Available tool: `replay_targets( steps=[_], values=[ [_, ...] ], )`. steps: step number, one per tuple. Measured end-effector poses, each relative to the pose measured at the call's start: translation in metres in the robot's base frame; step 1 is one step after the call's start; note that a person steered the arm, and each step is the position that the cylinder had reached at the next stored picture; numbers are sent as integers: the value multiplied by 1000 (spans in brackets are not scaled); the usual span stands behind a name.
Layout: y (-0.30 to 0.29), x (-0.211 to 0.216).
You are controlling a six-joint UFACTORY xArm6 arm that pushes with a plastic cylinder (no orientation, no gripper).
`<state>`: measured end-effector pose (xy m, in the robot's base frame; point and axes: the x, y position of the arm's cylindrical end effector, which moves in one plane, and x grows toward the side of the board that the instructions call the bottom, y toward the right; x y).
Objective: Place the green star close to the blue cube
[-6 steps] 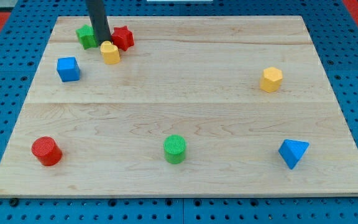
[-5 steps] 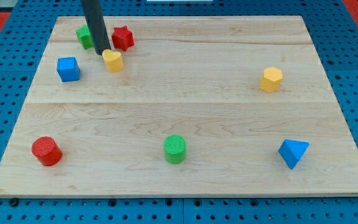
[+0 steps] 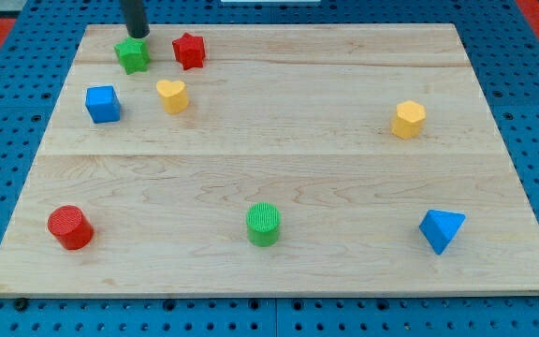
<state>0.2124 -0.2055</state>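
Counter: a pale wooden board is lying over a blue pegboard and filling most of the view.
Rod and my tip: the dark rod is coming down from the view's top, and my tip is sitting just above the green star, at or almost at its upper edge.
Claw: the arm is carrying none, only the rod, so nothing is spreading or pinching.
Blue pyramid: lying near the view's bottom right, well apart from the rest.
Red cylinder: standing near the bottom left.
Green cylinder: standing at bottom centre.
Yellow hexagonal block: sitting alone at the view's right.
Blue cube: sitting at the left, below the green star and apart from it.
Green star: lying near the top left corner, beside the red star.
Red star: lying just right of the green star, not touching it.
Yellow heart: lying below the two stars, right of the blue cube.
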Motion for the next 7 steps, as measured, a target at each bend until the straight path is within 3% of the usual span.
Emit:
replay_targets(
  steps=[4, 5, 6, 7],
  values=[
    [21, 98],
    [115, 96],
    [152, 95],
    [148, 74]
  ],
)
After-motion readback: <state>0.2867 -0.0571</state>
